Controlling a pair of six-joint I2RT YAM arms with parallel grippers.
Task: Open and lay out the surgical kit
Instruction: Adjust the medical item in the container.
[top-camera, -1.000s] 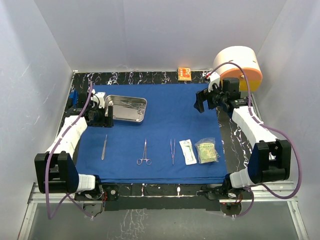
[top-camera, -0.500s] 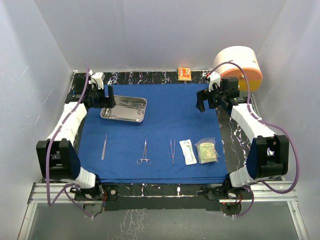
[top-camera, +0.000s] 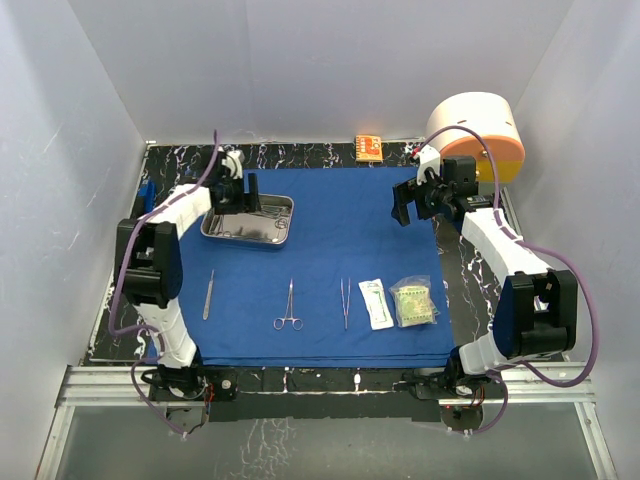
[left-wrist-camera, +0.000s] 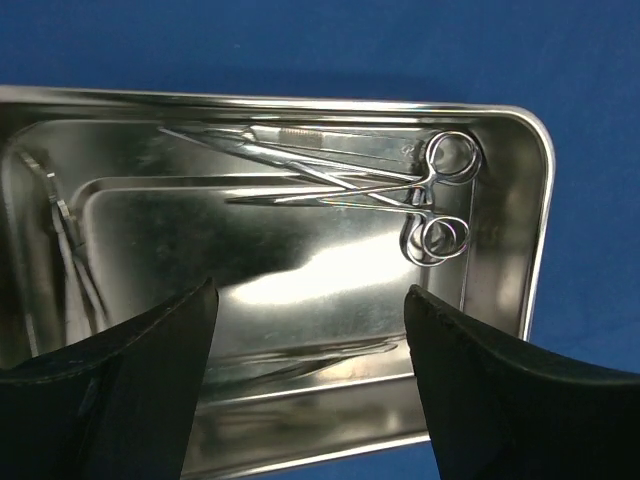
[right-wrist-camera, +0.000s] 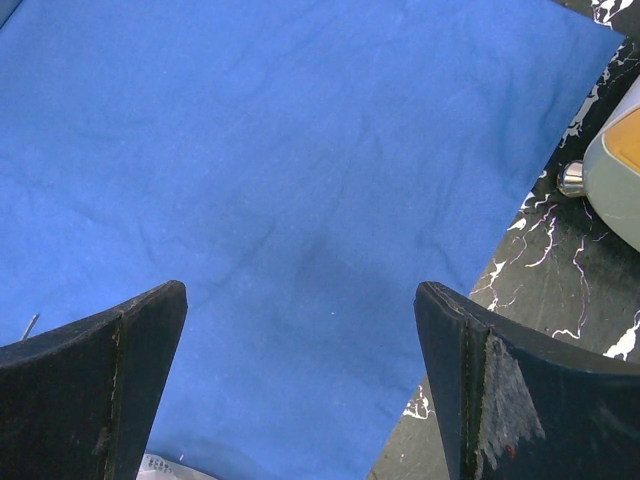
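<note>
A royal-blue cloth drape (top-camera: 330, 250) lies spread flat over most of the black, white-veined marble worktop (top-camera: 300, 155). On its far left part stands a shiny rectangular steel tray (top-camera: 214, 224). Inside the tray, ring-handled steel forceps (left-wrist-camera: 400, 190) lie along one long side with the finger rings near a short end, and another slim metal piece (left-wrist-camera: 60, 240) lies at the opposite end. The left arm (top-camera: 185, 205) reaches over the tray. The left arm's jaws stand apart above its bare floor, with nothing between them and touching nothing. A row of items lies across the near half of the drape, each apart from the next. From left to right they are a slim straight metal instrument (top-camera: 208, 295), a second pair of ring-handled forceps (top-camera: 288, 306), thin metal tweezers (top-camera: 345, 302), a white sealed packet (top-camera: 375, 303) and, just beside it, a greenish sealed packet (top-camera: 413, 302). The right arm (top-camera: 495, 240) is over the far right part of the drape, near the cloth's edge. The right arm's jaws are spread wide above bare cloth and are empty. A big cream-and-orange cylinder (top-camera: 478, 130) stands at the far right corner, and a small orange box (top-camera: 369, 148) sits at the far edge of the worktop.
</note>
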